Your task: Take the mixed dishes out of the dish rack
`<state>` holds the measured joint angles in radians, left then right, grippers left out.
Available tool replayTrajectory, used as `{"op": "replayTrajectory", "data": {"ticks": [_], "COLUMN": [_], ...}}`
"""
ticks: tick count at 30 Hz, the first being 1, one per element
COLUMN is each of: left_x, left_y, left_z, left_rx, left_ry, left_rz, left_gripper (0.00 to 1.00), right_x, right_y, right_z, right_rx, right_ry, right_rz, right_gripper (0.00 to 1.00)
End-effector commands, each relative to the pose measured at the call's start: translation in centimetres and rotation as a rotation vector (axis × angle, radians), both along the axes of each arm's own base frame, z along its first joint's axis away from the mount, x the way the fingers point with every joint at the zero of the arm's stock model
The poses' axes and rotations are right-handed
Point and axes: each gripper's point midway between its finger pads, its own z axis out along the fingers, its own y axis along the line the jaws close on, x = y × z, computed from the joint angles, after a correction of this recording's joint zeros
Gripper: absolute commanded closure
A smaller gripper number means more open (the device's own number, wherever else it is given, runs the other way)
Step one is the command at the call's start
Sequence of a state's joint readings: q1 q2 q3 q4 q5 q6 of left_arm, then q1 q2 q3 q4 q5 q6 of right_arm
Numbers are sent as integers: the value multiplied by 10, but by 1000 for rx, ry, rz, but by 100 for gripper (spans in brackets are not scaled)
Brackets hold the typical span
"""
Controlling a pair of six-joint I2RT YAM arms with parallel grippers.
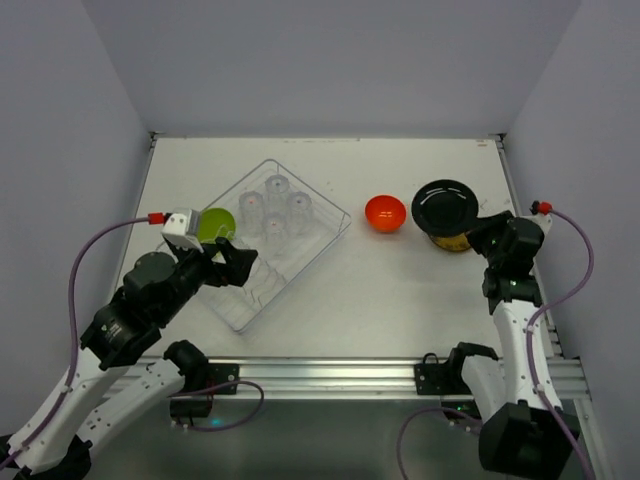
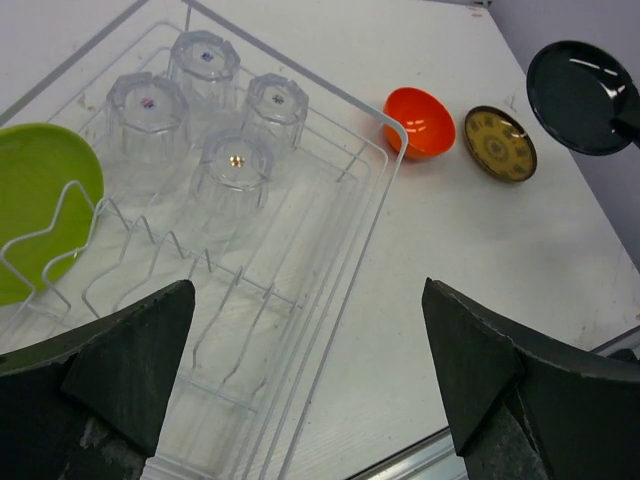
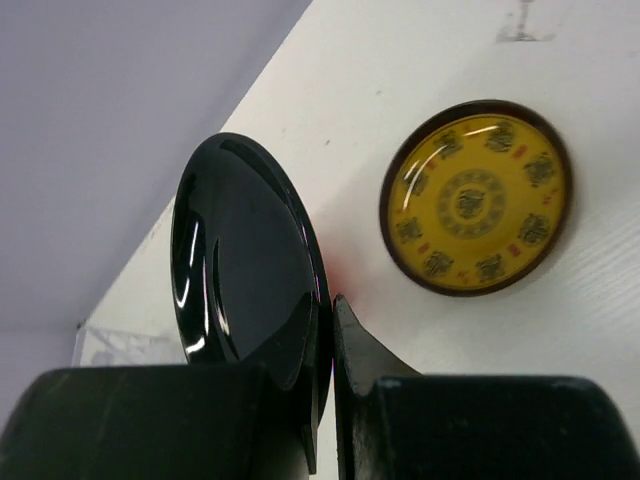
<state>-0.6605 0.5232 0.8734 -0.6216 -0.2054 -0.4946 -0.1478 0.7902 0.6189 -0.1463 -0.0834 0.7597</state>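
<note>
Wrist views show whole the round yellow patterned saucer [image 3: 475, 197], half hidden from above by the glossy black plate [image 3: 240, 260] pinched in the right gripper [image 3: 326, 330]. The left gripper [image 2: 308, 298] gapes over the clear ridged dish rack [image 2: 395, 150] holding four clear tumblers [image 2: 233, 165] and a lime-green plate [image 2: 40, 200]; the glossy orange-red bowl [image 2: 425, 120] sits right of it.

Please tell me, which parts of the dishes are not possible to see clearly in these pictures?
- Green plate: top view, the left arm covers its near side; left wrist view, the picture's left edge cuts it.
- Yellow plate: top view, the black plate covers most of it.
- Black plate's lower rim: right wrist view, hidden inside the right gripper.
</note>
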Motion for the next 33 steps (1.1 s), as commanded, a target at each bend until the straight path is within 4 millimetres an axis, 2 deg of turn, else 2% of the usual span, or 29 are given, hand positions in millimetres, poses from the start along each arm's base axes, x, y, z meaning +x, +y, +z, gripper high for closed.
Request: {"op": "replayTrajectory", "data": {"ticks": [1,2,3,5,7,8,10,11,15,24,28,31,33], "left_x": [-4,-3,-1,5,6,5,4,4,2,2,3,3,3], "left_y": [5,3,10,21,28,33,37,42,44,38,37,37,36], "left_z": [-5,-11,-13,-26,-37,-35,-32,-31,-33,-33,-34,-34,-35], "left_rx": [20,17,12,18,16,-1,-10,-18,-26,-18,-12,-12,-11], "left_ry": [-64,-56,-65,-53,-53,-59,-69,-78,-82,-87,-83,-83,-80], "left_rz": [-22,-21,18,98,136,166,184,203,210,175,173,173,170], "left_gripper": [0,0,0,0,0,0,0,0,0,0,0,0,0], "right_x": [16,21,24,33,43,49,53,55,52,56,57,58,58], "right_y": [-50,-57,-61,-76,-85,-87,-92,-94,-97,-102,-98,-95,-92], "right_z": [-12,-13,-20,-43,-49,-63,-77,-91,-118,-126,-123,-123,-125], "right_rx": [133,152,182,190,194,201,200,207,211,201,195,198,199], "right_ry": [-40,-49,-37,22,39,81,126,166,230,309,308,305,316], "right_rz": [-242,-269,-294,-349,-362,-356,-363,-370,-381,-329,-288,-268,-251], "right_gripper": [100,100,100,100,100,100,100,100,100,100,86,81,72]}}
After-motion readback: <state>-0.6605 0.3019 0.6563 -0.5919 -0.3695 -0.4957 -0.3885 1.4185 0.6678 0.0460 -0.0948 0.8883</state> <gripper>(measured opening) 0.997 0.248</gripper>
